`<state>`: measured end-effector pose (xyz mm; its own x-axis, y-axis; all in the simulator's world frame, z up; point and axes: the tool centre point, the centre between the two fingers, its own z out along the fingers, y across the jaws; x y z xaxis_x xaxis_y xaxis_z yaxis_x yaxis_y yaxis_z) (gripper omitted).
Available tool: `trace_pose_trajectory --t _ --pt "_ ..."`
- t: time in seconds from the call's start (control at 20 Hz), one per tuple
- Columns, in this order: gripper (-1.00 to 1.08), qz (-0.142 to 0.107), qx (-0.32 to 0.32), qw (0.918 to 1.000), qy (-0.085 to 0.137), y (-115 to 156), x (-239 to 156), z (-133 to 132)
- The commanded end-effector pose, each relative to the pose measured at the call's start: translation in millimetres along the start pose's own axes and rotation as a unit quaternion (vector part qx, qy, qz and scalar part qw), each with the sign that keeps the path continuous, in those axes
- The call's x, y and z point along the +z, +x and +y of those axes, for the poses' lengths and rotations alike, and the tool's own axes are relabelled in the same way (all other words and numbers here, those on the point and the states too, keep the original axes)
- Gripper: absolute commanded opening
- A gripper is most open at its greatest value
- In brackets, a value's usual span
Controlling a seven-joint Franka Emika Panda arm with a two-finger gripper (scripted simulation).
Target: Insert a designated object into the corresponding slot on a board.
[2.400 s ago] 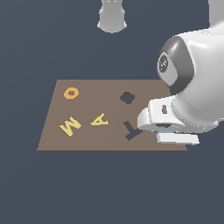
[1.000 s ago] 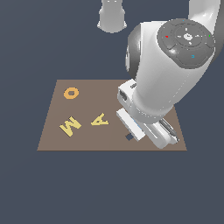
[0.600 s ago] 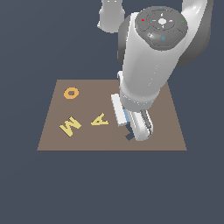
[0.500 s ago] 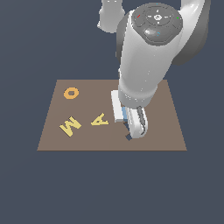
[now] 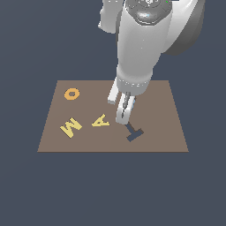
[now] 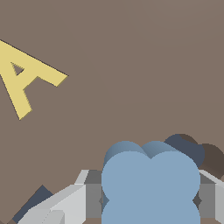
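In the wrist view my gripper (image 6: 151,199) is shut on the light-blue lobed piece (image 6: 151,181), with a grey finger (image 6: 81,199) on either side of it. Just behind the piece, part of the dark lobed slot (image 6: 192,151) shows in the brown board (image 6: 131,65); the piece sits close over the slot, offset from it. In the exterior view my gripper (image 5: 118,110) hangs low over the board (image 5: 167,110), between the yellow A (image 5: 100,120) and the dark T-shaped cutout (image 5: 133,131). There the arm hides the piece and the slot.
The orange O (image 5: 71,93) and the yellow M (image 5: 70,127) lie on the board toward the exterior view's left. The A also shows in the wrist view (image 6: 24,76), as does a corner of the T cutout (image 6: 37,199). Dark floor surrounds the board.
The arm has swung from the exterior view's right over the board toward its middle and turned upright. The gripper now hangs between the A and the T cutout.
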<state>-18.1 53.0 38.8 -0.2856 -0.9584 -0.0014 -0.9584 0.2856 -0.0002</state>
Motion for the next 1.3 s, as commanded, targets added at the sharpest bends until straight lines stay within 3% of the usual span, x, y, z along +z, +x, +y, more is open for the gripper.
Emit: trace_pose_trajectory --t 0.0,0.6,1.25 --pt "-1.0 0.0 0.043 0.9991 0.0 1.7 -0.6 8.5" --pt "-1.0 0.0 0.162 0.9867 0.0 1.2 -1.5 33.7" --pt "-1.0 0.0 0.183 0.9832 0.0 -0.3 4.8 38.1"
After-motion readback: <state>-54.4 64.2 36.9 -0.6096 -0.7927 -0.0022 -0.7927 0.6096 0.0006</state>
